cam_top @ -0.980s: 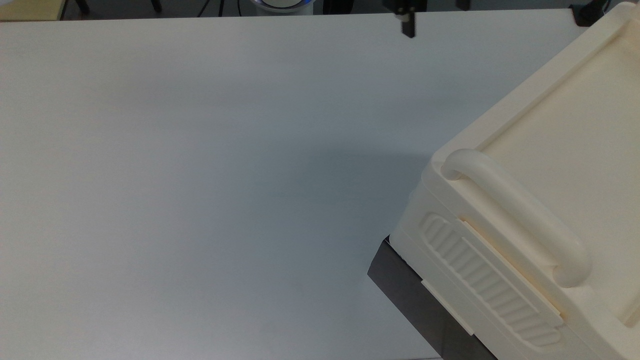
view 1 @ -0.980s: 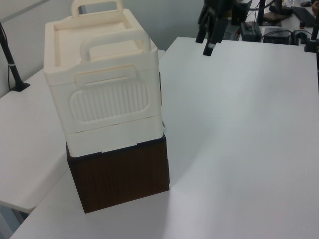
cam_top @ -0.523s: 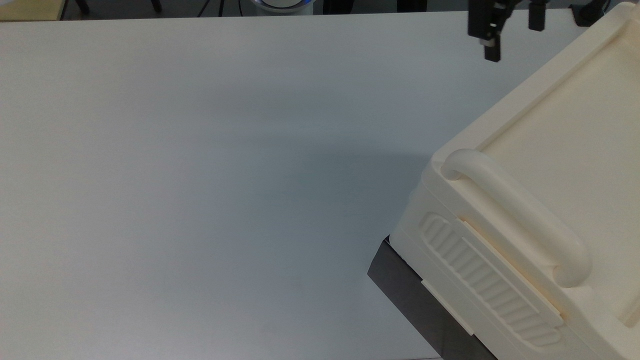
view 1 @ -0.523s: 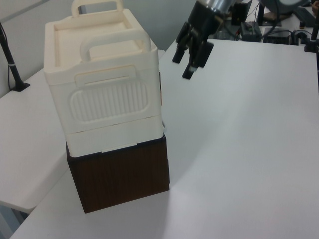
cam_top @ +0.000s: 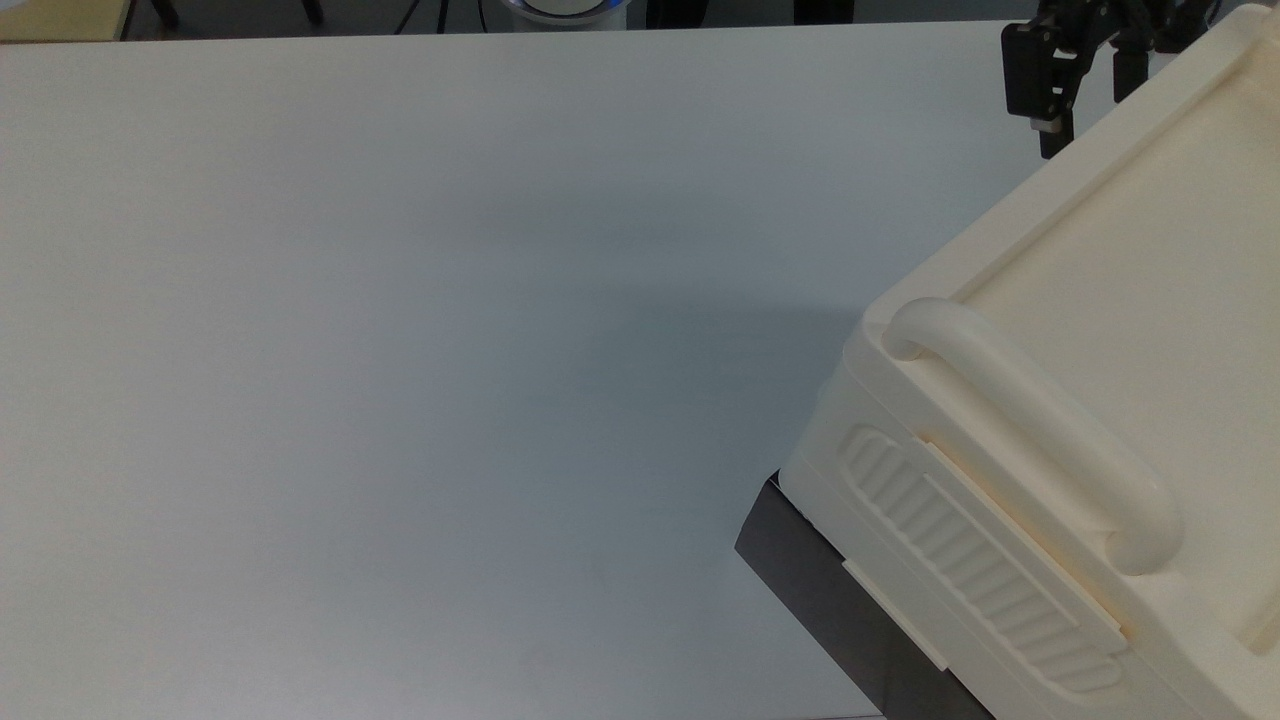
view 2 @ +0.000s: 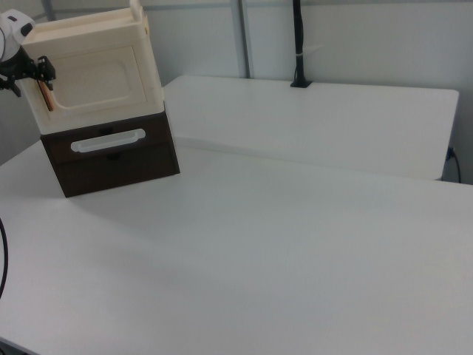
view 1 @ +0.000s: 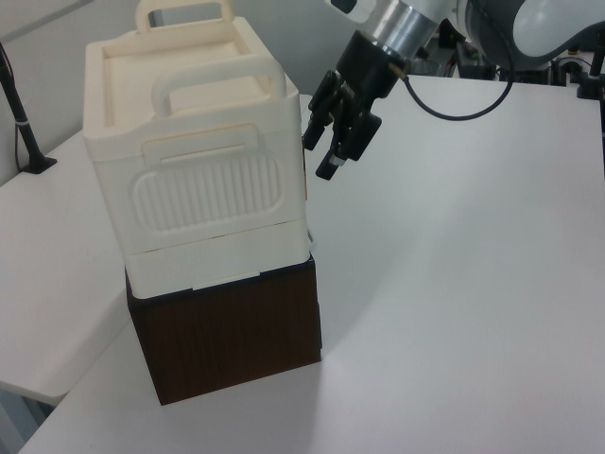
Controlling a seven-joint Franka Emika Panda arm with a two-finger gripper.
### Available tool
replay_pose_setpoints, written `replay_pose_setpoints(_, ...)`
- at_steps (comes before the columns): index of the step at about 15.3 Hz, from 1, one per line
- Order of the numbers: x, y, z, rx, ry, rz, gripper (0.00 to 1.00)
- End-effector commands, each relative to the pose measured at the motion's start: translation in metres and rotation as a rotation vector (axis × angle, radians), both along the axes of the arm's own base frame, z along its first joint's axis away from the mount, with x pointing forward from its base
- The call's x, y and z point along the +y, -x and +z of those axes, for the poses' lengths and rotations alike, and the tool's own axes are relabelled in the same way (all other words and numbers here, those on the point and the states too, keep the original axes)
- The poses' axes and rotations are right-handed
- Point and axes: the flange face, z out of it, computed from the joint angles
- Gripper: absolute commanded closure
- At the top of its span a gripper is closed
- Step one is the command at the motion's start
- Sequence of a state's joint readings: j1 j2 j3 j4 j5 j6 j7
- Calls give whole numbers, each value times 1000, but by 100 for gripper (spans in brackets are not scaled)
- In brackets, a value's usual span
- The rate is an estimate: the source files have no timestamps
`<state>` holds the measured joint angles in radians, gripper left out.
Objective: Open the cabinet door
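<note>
The cabinet (view 1: 203,203) stands on the white table (view 1: 454,284); its door (view 2: 96,78) faces forward in the right view. Beside the door's edge, the gripper (view 1: 331,151) hangs with jaws parted, grasping nothing. No writing is readable.

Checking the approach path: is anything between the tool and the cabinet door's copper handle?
Nothing: in the right view the tool sits just beside the copper handle.
</note>
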<state>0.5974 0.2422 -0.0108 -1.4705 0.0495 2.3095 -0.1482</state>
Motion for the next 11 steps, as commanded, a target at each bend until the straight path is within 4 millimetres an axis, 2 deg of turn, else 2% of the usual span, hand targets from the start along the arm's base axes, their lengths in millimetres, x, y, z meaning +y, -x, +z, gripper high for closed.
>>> replay_pose_setpoints(1, 3, 0, 3, 3, -37, -57, 27)
replay_pose_setpoints(5, 3, -5, 7, -4, -48, -65, 39)
replay_pose_setpoints(11, -4, -18, 6, -16, -46, -80, 40)
